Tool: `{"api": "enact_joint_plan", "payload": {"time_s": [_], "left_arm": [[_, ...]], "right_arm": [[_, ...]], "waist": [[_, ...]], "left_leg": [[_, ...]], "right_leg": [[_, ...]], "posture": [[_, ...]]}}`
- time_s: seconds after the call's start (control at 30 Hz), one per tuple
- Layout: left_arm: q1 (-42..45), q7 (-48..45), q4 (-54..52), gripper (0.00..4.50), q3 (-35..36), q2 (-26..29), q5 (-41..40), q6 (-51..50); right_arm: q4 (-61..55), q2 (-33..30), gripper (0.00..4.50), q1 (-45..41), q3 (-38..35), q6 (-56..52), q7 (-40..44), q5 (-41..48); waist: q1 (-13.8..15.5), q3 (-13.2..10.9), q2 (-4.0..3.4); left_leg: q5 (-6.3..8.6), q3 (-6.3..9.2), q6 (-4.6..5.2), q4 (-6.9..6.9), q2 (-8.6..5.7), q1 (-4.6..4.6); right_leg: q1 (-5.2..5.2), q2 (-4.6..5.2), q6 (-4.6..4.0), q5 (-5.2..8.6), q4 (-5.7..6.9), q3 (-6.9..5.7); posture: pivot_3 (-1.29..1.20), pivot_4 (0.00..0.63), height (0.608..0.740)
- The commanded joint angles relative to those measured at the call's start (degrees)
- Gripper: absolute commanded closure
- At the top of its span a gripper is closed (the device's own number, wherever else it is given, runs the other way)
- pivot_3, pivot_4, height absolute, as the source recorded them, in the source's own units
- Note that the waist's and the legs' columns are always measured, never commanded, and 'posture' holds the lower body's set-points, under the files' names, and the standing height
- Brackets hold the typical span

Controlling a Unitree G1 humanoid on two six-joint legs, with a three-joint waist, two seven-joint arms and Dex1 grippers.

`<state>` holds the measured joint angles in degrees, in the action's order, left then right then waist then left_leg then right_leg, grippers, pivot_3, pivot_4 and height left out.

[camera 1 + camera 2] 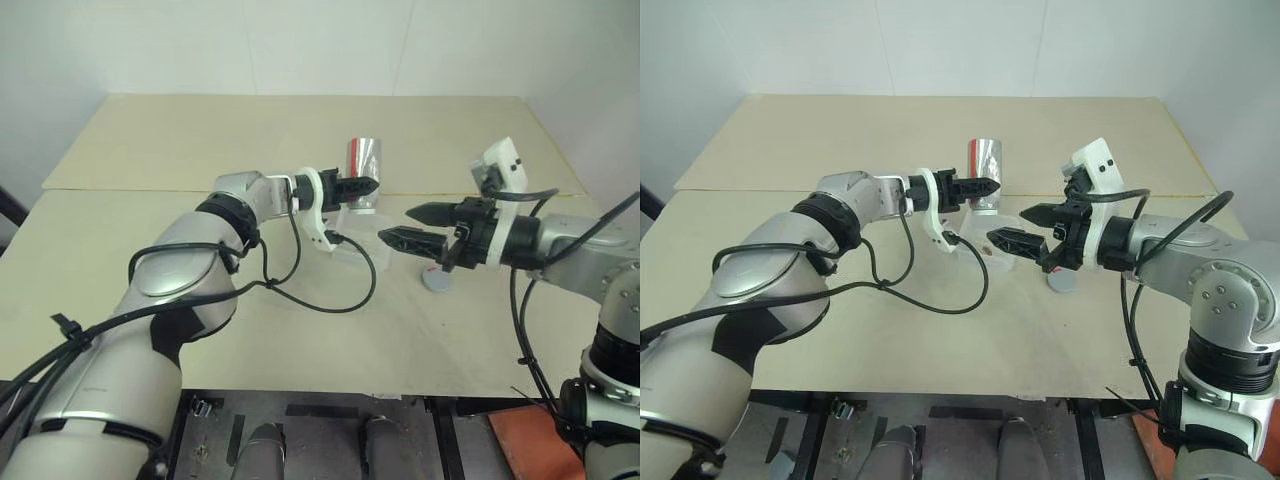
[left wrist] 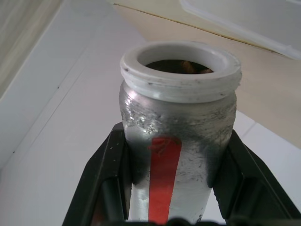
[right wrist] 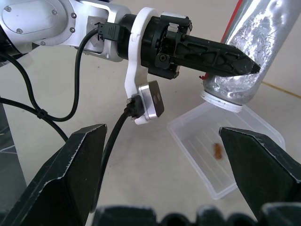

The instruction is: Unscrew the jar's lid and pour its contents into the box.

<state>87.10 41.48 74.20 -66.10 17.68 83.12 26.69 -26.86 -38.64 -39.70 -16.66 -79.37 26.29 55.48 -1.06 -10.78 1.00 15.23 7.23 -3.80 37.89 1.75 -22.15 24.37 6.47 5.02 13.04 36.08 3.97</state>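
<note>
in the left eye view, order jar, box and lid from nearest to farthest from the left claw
1. The jar, gripped in the left claw, tipped mouth down.
2. The box, on the table just under the jar.
3. The lid, on the table beneath the right arm.

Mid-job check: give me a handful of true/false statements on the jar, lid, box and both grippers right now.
1. The left gripper is shut on the jar. True.
2. The lid is on the jar. False: the jar's mouth is open; the lid lies on the table.
3. The jar is tipped mouth-down over the box. True.
4. The right gripper holds the lid. False: its jaws are open and empty.
5. A small brown lump lies in the box. True.
</note>
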Motion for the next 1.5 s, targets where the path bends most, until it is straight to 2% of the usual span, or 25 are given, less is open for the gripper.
{"api": "enact_joint_plan", "payload": {"time_s": [0.03, 0.2, 0.27, 0.37, 0.5, 0.53, 0.63, 0.7, 0.8, 0.9, 1.0, 1.13, 1.27, 1.33, 1.4, 1.5], "left_arm": [[2.2, -0.7, 0.5, 2.59, 1.7, 0.3, -2.6, 0.1], [0.9, -3.0, 0.4, 2.59, 5.9, 2.5, -8.1, 3.9], [-0.1, -5.4, 0.1, 2.59, 10.0, 3.8, -13.2, 8.1], [-2.5, -14.8, 0.0, 2.59, 19.2, 6.0, -24.2, 14.2], [-6.8, -32.2, -0.7, 2.59, 32.1, 7.3, -40.2, 17.9], [-8.5, -38.7, -1.2, 2.59, 36.7, 7.1, -46.3, 17.7], [-14.2, -61.2, -4.7, 2.59, 51.1, 6.2, -65.9, 9.3], [-17.7, -70.9, -10.3, 2.59, 56.7, 6.3, -74.0, 1.3], [-24.5, -83.0, -23.6, 2.59, 64.3, 6.9, -87.1, -17.6], [-30.7, -83.2, -35.2, 2.59, 67.8, 6.8, -92.3, -30.9], [-36.7, -81.4, -43.9, 2.59, 70.1, 5.9, -95.3, -37.3], [-43.7, -77.1, -48.7, 2.59, 71.8, 3.2, -96.0, -36.9], [-46.8, -75.7, -50.1, 2.59, 72.0, 1.7, -95.5, -35.6], [-47.7, -75.6, -50.1, 1.88, 71.6, 1.5, -94.9, -34.7], [-48.3, -76.1, -49.9, 1.42, 71.4, 1.8, -94.9, -35.4], [-49.2, -77.0, -50.3, 0.47, 71.1, 2.4, -94.8, -35.9]], "right_arm": [[-2.5, -0.4, 0.02, -0.2, -2.7, -0.1, -1.6, 2.6], [-2.7, -0.8, 0.02, 0.8, -3.0, 0.5, -3.0, 4.1], [-2.9, -0.9, 0.02, 1.3, -3.0, 0.9, -3.2, 4.4], [-3.1, -1.0, 0.02, 2.3, -2.6, 2.0, -3.3, 4.6], [-3.4, -0.5, 0.02, 3.1, -2.7, 3.9, -3.3, 4.9], [-3.7, -0.5, 0.02, 3.4, -2.7, 4.6, -3.2, 4.9], [-4.8, -1.1, 0.02, 4.8, -2.4, 7.5, -2.0, 4.2], [-5.5, -2.3, 0.02, 6.0, -1.9, 9.2, -0.7, 3.5], [-6.2, -4.8, 0.02, 7.9, -0.9, 12.1, 1.9, 1.8], [-5.8, -6.4, 0.02, 8.7, -0.1, 13.9, 3.3, 0.9], [-5.4, -7.2, 0.02, 9.1, 0.4, 15.1, 4.2, 0.3], [-5.5, -7.9, 0.02, 9.4, 0.6, 15.6, 4.9, 0.4], [-5.5, -8.3, 0.02, 9.4, 0.9, 15.9, 5.2, 0.4], [-5.6, -8.3, 0.0, 9.4, 1.0, 15.9, 5.1, 0.5], [-5.8, -8.3, 0.0, 9.5, 1.1, 15.8, 4.9, 0.7], [-6.0, -8.3, 0.0, 9.6, 1.1, 15.7, 4.7, 0.9]], "waist": [[0.1, 0.0, 0.0], [0.0, 0.0, 0.0], [0.0, 0.0, 0.0], [-0.1, 0.0, 0.0], [-0.2, 0.0, -0.01], [-0.2, 0.0, -0.01], [-0.6, 0.0, -0.03], [-1.2, 0.0, -0.03], [-2.0, 0.0, -0.03], [-2.9, 0.0, -0.03], [-3.2, 0.0, -0.05], [-3.1, 0.0, -0.05], [-2.9, 0.1, -0.05], [-2.8, 0.1, -0.05], [-2.8, 0.1, -0.05], [-2.9, 0.1, -0.05]], "left_leg": [[0.0, 0.0, 0.0, 0.0, 0.0, 0.0], [0.0, 0.0, -0.01, 0.0, 0.0, 0.0], [0.0, 0.0, -0.01, 0.0, 0.01, 0.01], [-0.01, -0.01, -0.02, 0.0, 0.0, 0.03], [-0.12, 0.0, -0.22, 0.0, 0.01, 0.04], [-0.14, -0.01, -0.24, 0.0, 0.01, 0.04], [-0.15, 0.0, -0.26, 0.0, 0.01, 0.03], [-0.14, 0.02, -0.25, 0.0, 0.02, 0.04], [-0.1, 0.05, -0.18, 0.02, 0.02, 0.05], [-0.1, 0.07, -0.15, 0.03, 0.03, 0.1], [-0.1, 0.08, -0.15, 0.05, 0.03, 0.22], [-0.12, 0.08, -0.16, 0.05, 0.03, 0.3], [-0.12, 0.06, -0.17, 0.04, 0.03, 0.32], [-0.12, 0.06, -0.17, 0.04, 0.04, 0.33], [-0.12, 0.06, -0.17, 0.04, 0.03, 0.35], [-0.12, 0.06, -0.17, 0.04, 0.04, 0.33]], "right_leg": [[0.0, 0.0, 0.0, 0.0, 0.01, 0.0], [0.0, 0.0, 0.0, 0.0, 0.0, 0.0], [0.0, 0.0, 0.0, 0.0, 0.01, 0.0], [0.0, 0.01, 0.0, 0.0, 0.01, 0.0], [-0.01, 0.01, -0.01, 0.0, 0.03, 0.0], [-0.01, 0.02, 0.0, 0.0, 0.04, 0.0], [-0.03, 0.02, -0.01, 0.0, 0.03, -0.02], [-0.04, 0.02, -0.01, 0.0, 0.05, -0.02], [-0.06, 0.02, -0.01, 0.0, 0.09, -0.02], [-0.09, 0.02, -0.01, 0.0, 0.12, -0.02], [-0.16, 0.01, -0.02, -0.01, 0.17, -0.01], [-0.21, 0.0, -0.04, -0.02, 0.16, -0.01], [-0.24, 0.0, -0.05, -0.03, 0.11, 0.0], [-0.25, 0.0, -0.05, -0.03, 0.08, 0.0], [-0.26, 0.0, -0.05, -0.03, 0.07, -0.01], [-0.25, 0.0, -0.05, -0.03, 0.09, 0.0]], "posture": [[0.0, 0.15, 0.74], [0.0, 0.15, 0.74], [0.0, 0.15, 0.74], [0.0, 0.15, 0.74], [0.0, 0.15, 0.74], [0.0, 0.15, 0.74], [0.0, 0.15, 0.74], [0.0, 0.15, 0.74], [0.0, 0.15, 0.74], [0.0, 0.15, 0.74], [0.0, 0.15, 0.74], [0.0, 0.15, 0.74], [0.0, 0.15, 0.74], [0.0, 0.15, 0.74], [0.0, 0.15, 0.74], [0.0, 0.15, 0.74]]}}
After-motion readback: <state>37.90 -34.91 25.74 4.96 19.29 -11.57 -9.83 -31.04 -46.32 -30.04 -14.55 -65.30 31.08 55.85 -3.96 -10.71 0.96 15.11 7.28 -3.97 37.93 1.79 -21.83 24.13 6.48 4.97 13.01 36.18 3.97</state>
